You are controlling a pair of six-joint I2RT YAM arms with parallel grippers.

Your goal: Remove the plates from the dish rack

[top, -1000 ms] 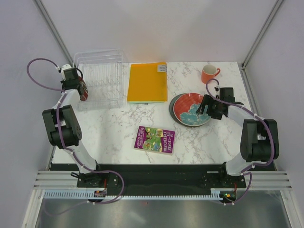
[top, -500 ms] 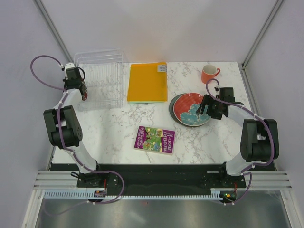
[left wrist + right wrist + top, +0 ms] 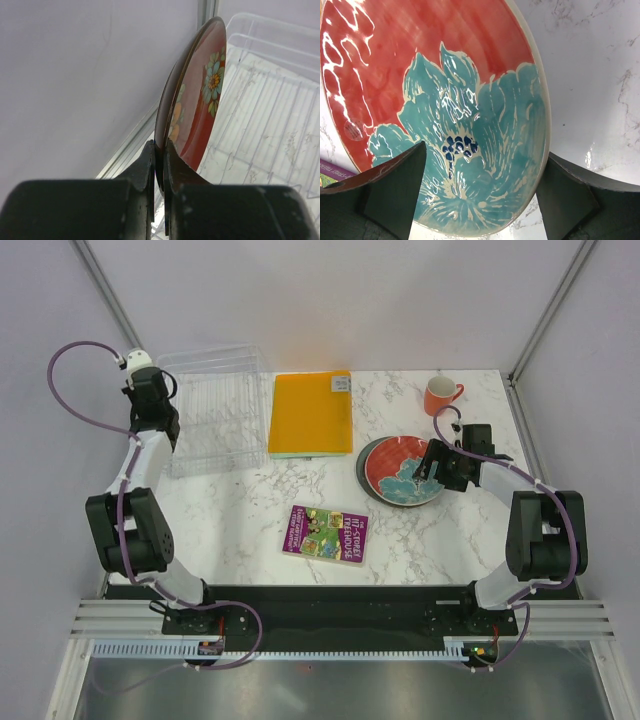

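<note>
My left gripper pinches the small dark red plate upright above the far-left dish rack, seemingly the last to unload, while my right gripper hangs open over the red-and-teal plate lying at the right.

The dish rack is clear, colourless plastic with thin dividers of the same plastic. Beside the rack, a small dark red plate has a glossy glaze over painted flowers. Well apart from the rack, the red and teal plate is highly glossy, streaked with white glare, on a smooth marble-patterned table. The orange folder next to the rack looks matt.
</note>
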